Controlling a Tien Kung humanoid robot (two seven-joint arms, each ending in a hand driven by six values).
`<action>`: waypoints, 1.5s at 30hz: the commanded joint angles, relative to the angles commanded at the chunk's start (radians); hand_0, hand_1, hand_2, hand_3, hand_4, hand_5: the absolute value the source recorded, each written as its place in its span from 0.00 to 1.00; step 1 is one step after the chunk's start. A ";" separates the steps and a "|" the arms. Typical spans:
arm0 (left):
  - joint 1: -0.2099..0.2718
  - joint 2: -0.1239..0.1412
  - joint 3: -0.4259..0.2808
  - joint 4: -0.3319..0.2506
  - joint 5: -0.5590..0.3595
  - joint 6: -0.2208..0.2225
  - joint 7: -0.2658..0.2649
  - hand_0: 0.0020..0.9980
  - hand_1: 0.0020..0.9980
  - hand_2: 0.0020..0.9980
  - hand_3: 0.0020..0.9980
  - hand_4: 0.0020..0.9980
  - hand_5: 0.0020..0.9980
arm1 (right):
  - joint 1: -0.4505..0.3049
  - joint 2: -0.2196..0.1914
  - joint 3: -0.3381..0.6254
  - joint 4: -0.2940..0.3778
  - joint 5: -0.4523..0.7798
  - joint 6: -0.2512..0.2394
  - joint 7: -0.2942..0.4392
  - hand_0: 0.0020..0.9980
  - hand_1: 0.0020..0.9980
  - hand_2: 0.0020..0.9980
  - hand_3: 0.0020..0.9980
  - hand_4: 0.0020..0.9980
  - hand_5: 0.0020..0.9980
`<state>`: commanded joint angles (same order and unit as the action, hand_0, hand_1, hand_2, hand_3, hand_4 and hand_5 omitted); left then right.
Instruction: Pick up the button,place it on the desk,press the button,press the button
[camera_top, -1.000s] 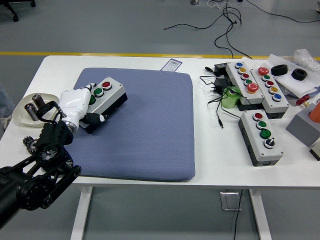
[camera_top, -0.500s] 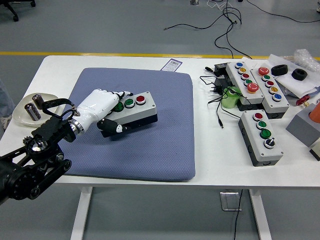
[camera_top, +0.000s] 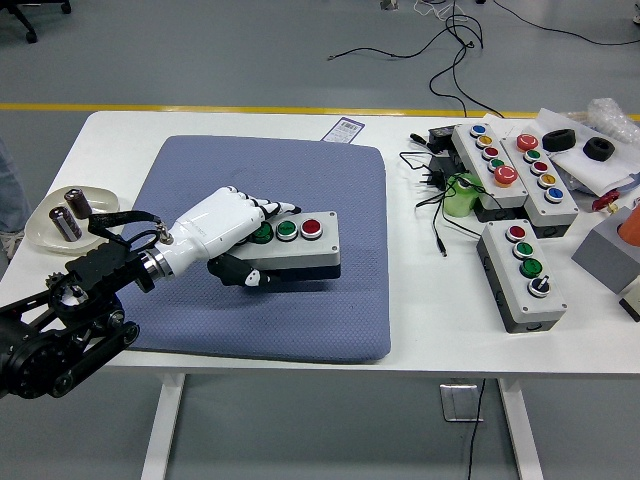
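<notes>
left hand (camera_top: 232, 228): we see it gripping the box (camera_top: 295, 245) by its left end, fingers over the top, thumb under the front.
box: over the pad (camera_top: 330, 310), mid, buttons up so we can press later.
contact: can't tell if it rests on the pad or hangs just above.
spares: other boxes (camera_top: 523, 270) at 3 o'clock, well apart.
dish (camera_top: 40, 228): 9 o'clock, clear of the arm.
right hand: not in view.

blue mat (camera_top: 300, 310) mid-table | dish (camera_top: 40, 232) with cylinders, left | green object (camera_top: 462, 197), cables (camera_top: 440, 205), right
</notes>
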<state>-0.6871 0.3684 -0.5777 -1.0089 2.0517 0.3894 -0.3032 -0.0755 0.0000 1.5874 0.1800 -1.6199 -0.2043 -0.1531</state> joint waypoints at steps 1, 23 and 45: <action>-0.002 -0.001 0.002 0.004 0.004 -0.003 0.003 0.03 0.00 0.00 0.04 0.84 0.26 | 0.000 0.000 -0.001 0.000 0.001 0.000 0.000 0.51 0.67 0.70 0.62 0.30 0.14; -0.051 -0.012 0.062 0.082 0.189 -0.010 0.058 0.02 0.09 0.22 0.42 0.90 0.39 | 0.003 0.000 -0.007 0.000 0.003 0.000 0.003 0.51 0.67 0.70 0.62 0.30 0.14; 0.021 0.012 -0.082 -0.064 0.125 -0.165 0.087 1.00 1.00 1.00 1.00 1.00 0.42 | 0.003 0.000 0.009 0.000 -0.015 0.001 0.005 0.51 0.67 0.70 0.62 0.30 0.14</action>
<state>-0.6660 0.3809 -0.6593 -1.0734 2.1766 0.2243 -0.2164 -0.0725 0.0000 1.5964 0.1800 -1.6347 -0.2035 -0.1484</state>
